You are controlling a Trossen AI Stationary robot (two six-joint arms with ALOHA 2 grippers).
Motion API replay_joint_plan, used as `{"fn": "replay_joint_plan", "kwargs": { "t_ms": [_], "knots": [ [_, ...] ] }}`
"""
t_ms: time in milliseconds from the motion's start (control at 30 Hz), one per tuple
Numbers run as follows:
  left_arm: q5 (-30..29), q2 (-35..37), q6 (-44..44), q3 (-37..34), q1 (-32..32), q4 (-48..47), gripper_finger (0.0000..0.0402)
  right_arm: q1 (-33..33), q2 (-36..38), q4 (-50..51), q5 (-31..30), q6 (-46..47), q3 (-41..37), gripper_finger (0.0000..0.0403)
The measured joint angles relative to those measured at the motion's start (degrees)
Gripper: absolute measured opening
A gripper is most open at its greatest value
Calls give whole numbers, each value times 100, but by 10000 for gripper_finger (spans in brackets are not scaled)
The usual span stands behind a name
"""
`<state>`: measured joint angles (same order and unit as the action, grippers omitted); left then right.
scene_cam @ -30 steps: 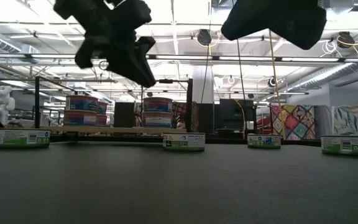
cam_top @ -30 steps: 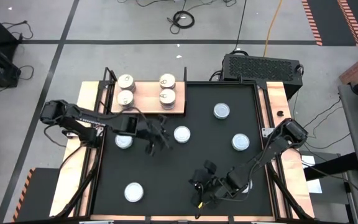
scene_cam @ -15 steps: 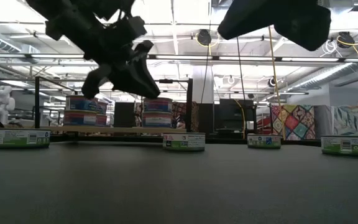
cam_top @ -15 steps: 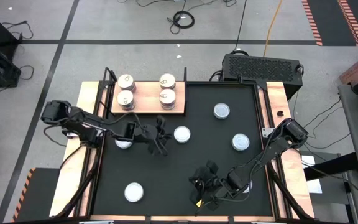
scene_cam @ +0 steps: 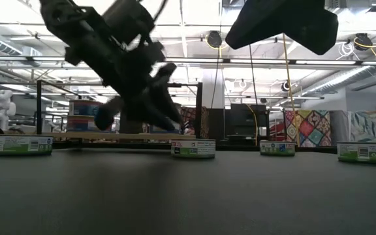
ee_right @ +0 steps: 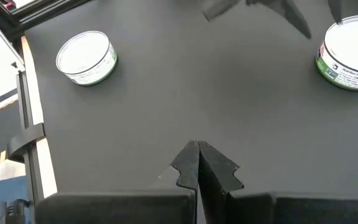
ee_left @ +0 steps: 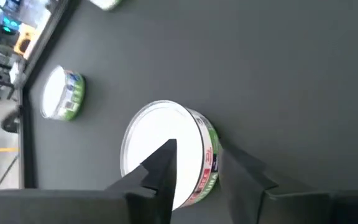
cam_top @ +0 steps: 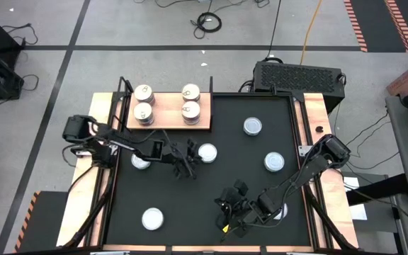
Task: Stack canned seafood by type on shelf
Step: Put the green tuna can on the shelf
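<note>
Now the right gripper hovers over the mat's near edge, fingers pressed together. Mid-mat, the left gripper is spread, just beside a can. Farther back, four stacks of cans sit on the shelf; other cans are scattered on the mat.

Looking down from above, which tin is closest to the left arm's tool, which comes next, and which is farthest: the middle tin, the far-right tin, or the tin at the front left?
From the left tool:
1. Middle tin, right beside it.
2. Front-left tin, near the mat's front edge.
3. Far-right tin, across the mat.
</note>
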<state>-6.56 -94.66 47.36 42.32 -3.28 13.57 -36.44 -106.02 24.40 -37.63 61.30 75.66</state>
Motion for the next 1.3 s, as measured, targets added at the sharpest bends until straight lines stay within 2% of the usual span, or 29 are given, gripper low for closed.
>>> {"fn": "replay_joint_plan", "kwargs": {
  "t_ms": [167, 300, 633, 800, 1100, 1300],
  "knots": [
    [-585, -575, 8, 291, 21, -11, 151, -3, 0, -4, 0, 7, 0, 0],
    [-903, -813, 234, 420, 21, 10, 161, -3, 0, 9, 6, 60, 0, 0],
    [-920, -889, 310, 426, 16, -154, 158, -3, 0, 71, 20, 66, 0, 0],
    [-925, -889, 307, 431, 16, -160, 119, -3, 0, 79, 21, 63, 0, 0],
    [-1084, -866, 302, 440, -33, -156, 11, -2, 0, 74, 20, 103, 0, 0],
    [-1380, -737, 260, 423, -299, -403, 3, -1, 0, 65, 20, 103, 0, 0]
  ]
}}
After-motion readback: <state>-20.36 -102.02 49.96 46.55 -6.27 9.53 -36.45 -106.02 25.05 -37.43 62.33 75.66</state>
